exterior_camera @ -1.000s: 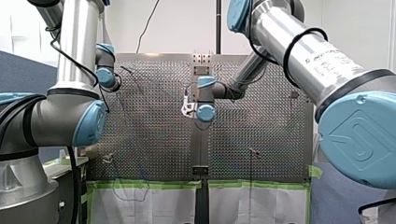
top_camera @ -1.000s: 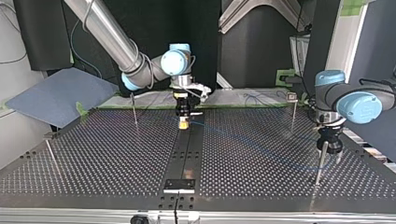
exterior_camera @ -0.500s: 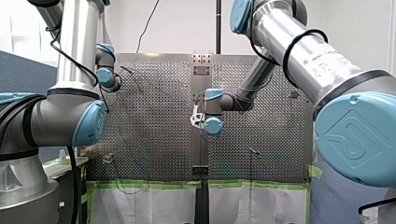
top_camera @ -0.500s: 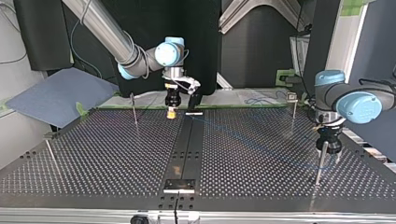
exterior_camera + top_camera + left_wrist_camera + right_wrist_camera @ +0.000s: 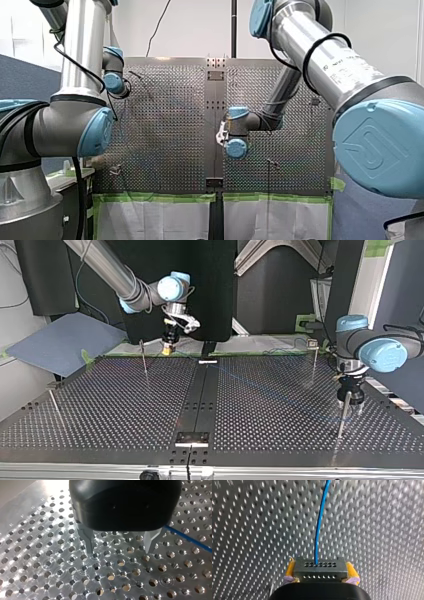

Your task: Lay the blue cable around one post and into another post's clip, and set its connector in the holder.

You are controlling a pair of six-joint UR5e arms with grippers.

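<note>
Where nearest the right wrist camera, clamped firmly: my right gripper (image 5: 321,572) on the grey connector (image 5: 320,568), yellow pads (image 5: 290,570) pressed against both its ends, rows of small holes facing up. Out of its top face and straight ahead over the perforated table (image 5: 249,530), the blue cable (image 5: 319,525).

Under the left wrist camera, my left gripper (image 5: 120,546) low over the holes, metal fingers (image 5: 88,541) spread wide, nothing between them, cable passing just beside one finger.

Across the top view, nearest first: a small plate (image 5: 192,438) on the dark centre strip (image 5: 202,400) by the near edge. Next, a near post (image 5: 341,421) at the view's right, my left gripper close behind its tip, contact impossible to judge. Further back, a left-hand post (image 5: 144,362) and a clip post (image 5: 313,360). Beyond, a pale bracket (image 5: 208,361) at the strip's far end. Furthest, my right gripper raised over the far edge, left of that bracket, cable running from it as a faint blue diagonal towards my left gripper.
</note>
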